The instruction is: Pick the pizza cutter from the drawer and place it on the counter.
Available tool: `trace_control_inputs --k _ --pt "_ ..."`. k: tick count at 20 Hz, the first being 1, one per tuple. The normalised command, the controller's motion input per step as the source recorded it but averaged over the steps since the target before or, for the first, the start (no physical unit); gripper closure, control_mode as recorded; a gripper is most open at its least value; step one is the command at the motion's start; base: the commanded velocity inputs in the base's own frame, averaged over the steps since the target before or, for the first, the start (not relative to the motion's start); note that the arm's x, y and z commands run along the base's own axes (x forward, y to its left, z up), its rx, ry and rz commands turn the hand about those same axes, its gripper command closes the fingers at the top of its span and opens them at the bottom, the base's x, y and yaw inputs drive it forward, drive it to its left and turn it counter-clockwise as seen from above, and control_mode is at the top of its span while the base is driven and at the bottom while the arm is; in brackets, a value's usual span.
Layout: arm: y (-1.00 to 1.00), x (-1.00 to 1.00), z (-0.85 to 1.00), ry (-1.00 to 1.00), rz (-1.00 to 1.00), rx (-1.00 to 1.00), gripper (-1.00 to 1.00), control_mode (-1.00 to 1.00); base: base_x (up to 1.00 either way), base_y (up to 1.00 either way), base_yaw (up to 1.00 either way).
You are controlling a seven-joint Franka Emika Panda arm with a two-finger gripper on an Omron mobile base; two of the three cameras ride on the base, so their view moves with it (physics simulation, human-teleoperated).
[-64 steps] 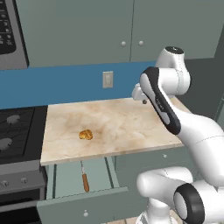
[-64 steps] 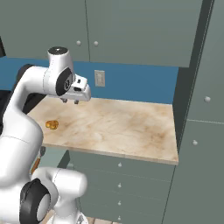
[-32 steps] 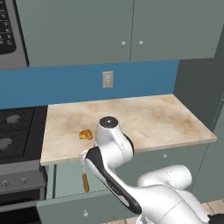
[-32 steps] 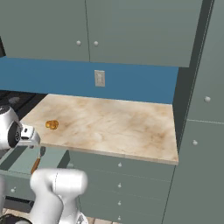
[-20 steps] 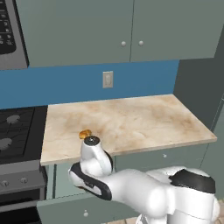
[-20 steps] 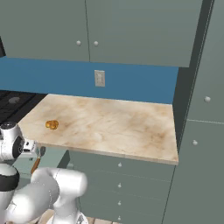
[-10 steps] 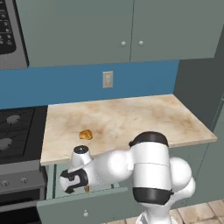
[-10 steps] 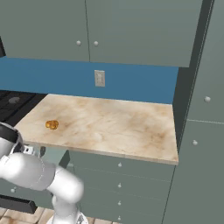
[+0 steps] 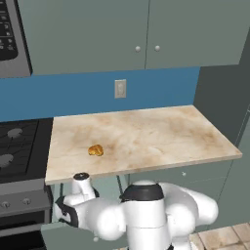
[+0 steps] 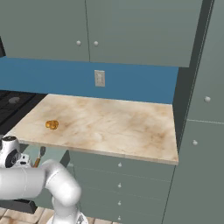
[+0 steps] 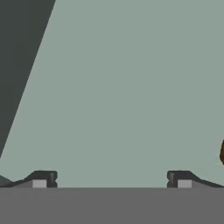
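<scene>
While the arm hung low below the counter (image 9: 146,136) in the left base view, its bulk covered the drawer. In the right base view the cutter (image 10: 38,156) lay in the drawer (image 10: 52,158), just right of the wrist, its handle running front to back. In the hand view the gripper (image 11: 111,180) stood released over bare drawer floor, a brown tip at the right edge.

no readable text, no labels, no brands, no numbers, no signs

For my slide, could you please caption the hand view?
Open gripper low over the drawer floor, pizza cutter at the edge.
</scene>
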Motion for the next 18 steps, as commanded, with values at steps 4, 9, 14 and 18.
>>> trace_control_inputs --k 4,9,14,18 --pt "0.21 -0.95 -0.43 0.16 0.09 0.0 -1.0 -1.0 0.0 0.0 0.0" --pt "0.1 -1.0 -0.08 0.03 0.13 0.0 -1.0 -1.0 0.0 0.0 0.0" --pt "0.01 -1.0 0.0 -0.02 0.13 0.0 -1.0 -1.0 0.0 0.0 0.0" --pt "0.0 -0.97 0.62 -0.12 0.07 0.04 -1.0 -1.0 0.0 0.0 0.0"
